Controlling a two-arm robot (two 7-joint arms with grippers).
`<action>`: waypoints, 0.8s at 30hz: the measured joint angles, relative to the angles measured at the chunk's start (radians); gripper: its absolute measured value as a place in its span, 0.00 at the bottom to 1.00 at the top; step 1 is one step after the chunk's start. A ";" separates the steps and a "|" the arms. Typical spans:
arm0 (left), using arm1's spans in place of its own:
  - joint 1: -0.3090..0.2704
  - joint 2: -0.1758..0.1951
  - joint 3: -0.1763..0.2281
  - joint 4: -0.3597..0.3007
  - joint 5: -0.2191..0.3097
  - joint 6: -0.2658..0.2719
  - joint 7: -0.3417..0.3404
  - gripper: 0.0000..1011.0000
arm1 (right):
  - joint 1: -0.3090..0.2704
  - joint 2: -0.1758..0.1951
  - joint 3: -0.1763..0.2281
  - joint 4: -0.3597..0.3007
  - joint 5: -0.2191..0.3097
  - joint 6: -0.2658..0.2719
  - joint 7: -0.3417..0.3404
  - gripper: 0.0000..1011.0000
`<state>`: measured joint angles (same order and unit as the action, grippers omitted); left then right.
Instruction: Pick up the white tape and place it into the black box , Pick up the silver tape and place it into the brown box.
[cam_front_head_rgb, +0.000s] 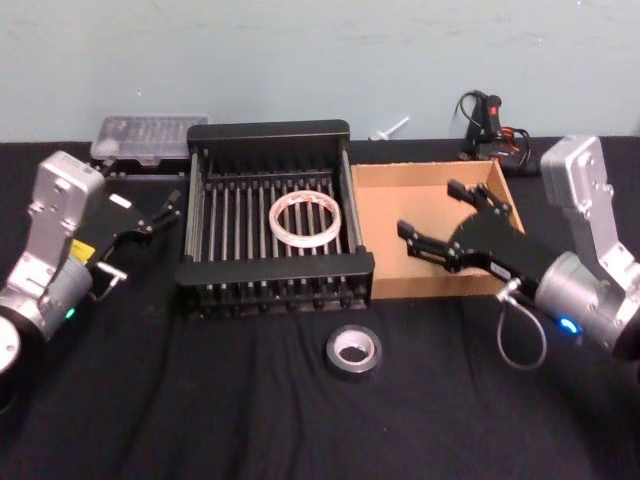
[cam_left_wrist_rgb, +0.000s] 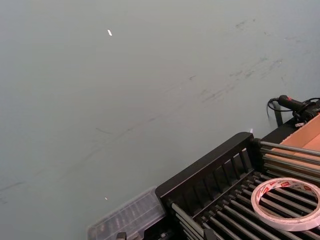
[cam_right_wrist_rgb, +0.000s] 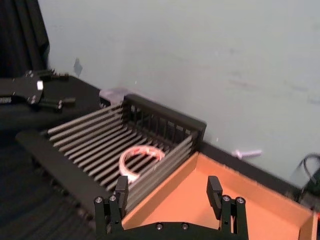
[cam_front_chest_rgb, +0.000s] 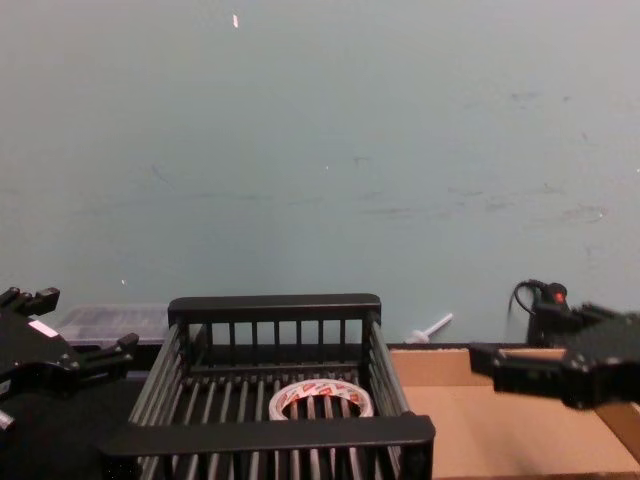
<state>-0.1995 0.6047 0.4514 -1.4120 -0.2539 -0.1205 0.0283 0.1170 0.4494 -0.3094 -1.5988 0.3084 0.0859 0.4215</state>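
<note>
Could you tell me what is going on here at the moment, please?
A two-armed robot is sorting tape rolls into boxes. The white tape already lies on the slatted floor of the black box. The silver tape lies on the table in front of that box, not yet picked up. The brown box holds no tape. The right claw hangs open over the brown box, and the left claw is open beside the black box; neither holds anything.
</note>
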 joint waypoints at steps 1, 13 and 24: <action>0.000 0.000 0.000 0.000 0.000 0.000 0.000 0.99 | -0.008 0.004 0.000 -0.005 0.003 0.004 -0.001 0.99; 0.000 0.000 0.000 0.000 0.000 0.000 0.000 0.99 | -0.072 0.044 -0.024 -0.052 0.019 0.111 -0.018 0.99; 0.000 0.000 0.000 0.000 0.000 0.000 0.000 0.99 | -0.077 0.061 -0.079 -0.093 0.005 0.230 -0.026 0.99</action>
<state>-0.1996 0.6047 0.4513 -1.4120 -0.2539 -0.1205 0.0283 0.0400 0.5106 -0.3883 -1.6918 0.3139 0.3160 0.3957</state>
